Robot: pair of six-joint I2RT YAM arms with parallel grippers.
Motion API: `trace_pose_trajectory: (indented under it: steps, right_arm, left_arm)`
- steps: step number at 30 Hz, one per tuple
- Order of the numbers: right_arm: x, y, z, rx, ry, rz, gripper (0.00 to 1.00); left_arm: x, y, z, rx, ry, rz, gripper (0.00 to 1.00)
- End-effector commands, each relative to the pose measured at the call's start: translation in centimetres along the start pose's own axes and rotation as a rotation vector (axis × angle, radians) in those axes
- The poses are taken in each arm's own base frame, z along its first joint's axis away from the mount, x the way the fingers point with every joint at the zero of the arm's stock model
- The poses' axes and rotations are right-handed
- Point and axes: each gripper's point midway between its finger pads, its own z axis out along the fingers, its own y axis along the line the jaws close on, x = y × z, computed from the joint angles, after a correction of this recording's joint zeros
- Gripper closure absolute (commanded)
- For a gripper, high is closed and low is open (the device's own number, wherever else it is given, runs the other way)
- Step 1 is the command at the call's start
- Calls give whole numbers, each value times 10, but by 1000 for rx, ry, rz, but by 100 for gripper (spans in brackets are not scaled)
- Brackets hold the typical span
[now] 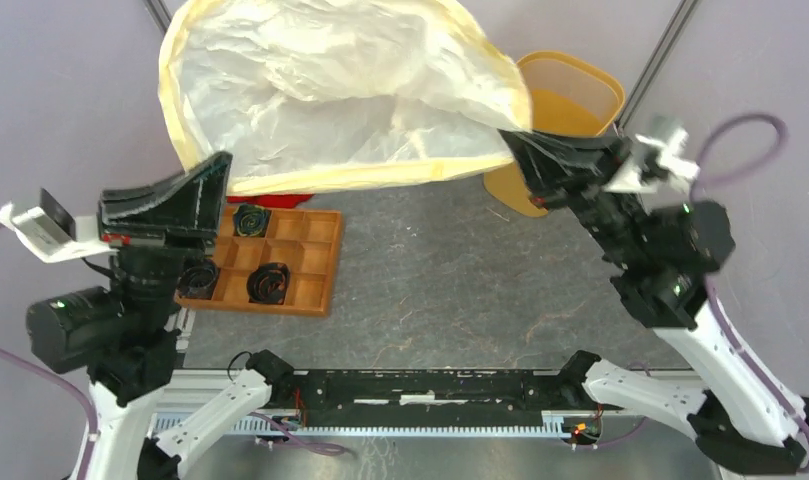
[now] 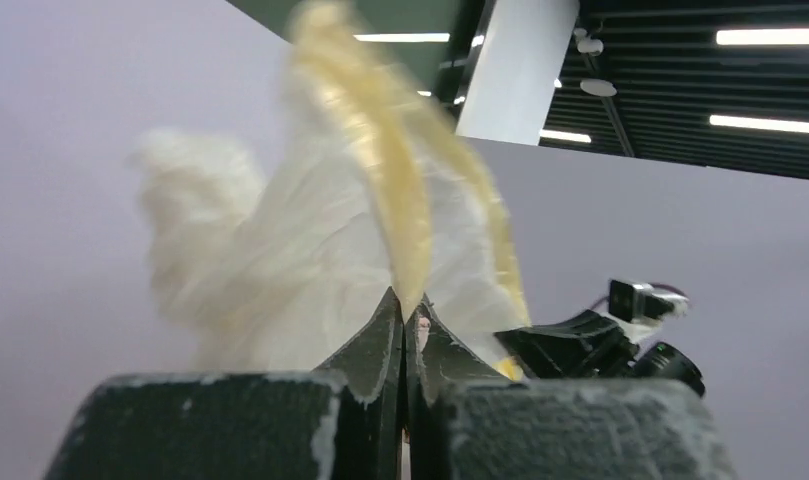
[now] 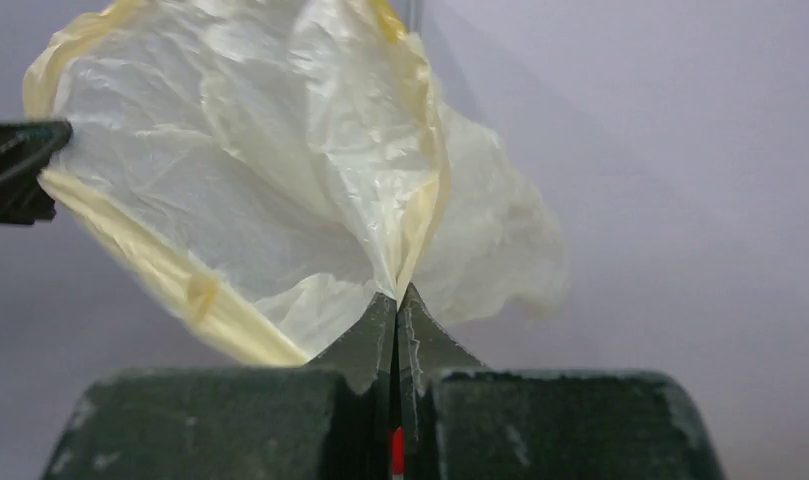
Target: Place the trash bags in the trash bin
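The left gripper point(image 1: 218, 168), jaws pressed together, pinches the left rim of the trash bag point(image 1: 330, 90), above an orange compartment tray point(image 1: 315, 270) on the grey table point(image 1: 450, 280). The cream-white bag hangs spread open in the air between both arms. The right gripper point(image 1: 512, 142), also clamped tight, pinches the bag's right rim, just beside the yellow-orange trash bin point(image 1: 580, 100) at the far right.

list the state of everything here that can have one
trash bag: held aloft, mouth stretched open between both grippers
left gripper: fingers shut on the bag's rim
right gripper: fingers shut on the opposite rim
trash bin: upright, bag not in it
compartment tray: lying flat, black coils in some compartments
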Motion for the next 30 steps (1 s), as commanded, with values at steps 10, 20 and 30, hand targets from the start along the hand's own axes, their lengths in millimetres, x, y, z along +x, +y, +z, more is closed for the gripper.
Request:
trace_pose_trajectory:
  steps: [10, 20, 30]
  right_arm:
    - [302, -28, -96, 206, 615, 52, 99]
    - [10, 0, -6, -15, 10, -27, 99]
    - [318, -16, -121, 152, 639, 62, 99]
  left_arm:
    - [273, 174, -140, -623, 613, -89, 98]
    - [40, -7, 1, 116, 115, 28, 98]
    - [274, 176, -157, -682, 630, -126, 98]
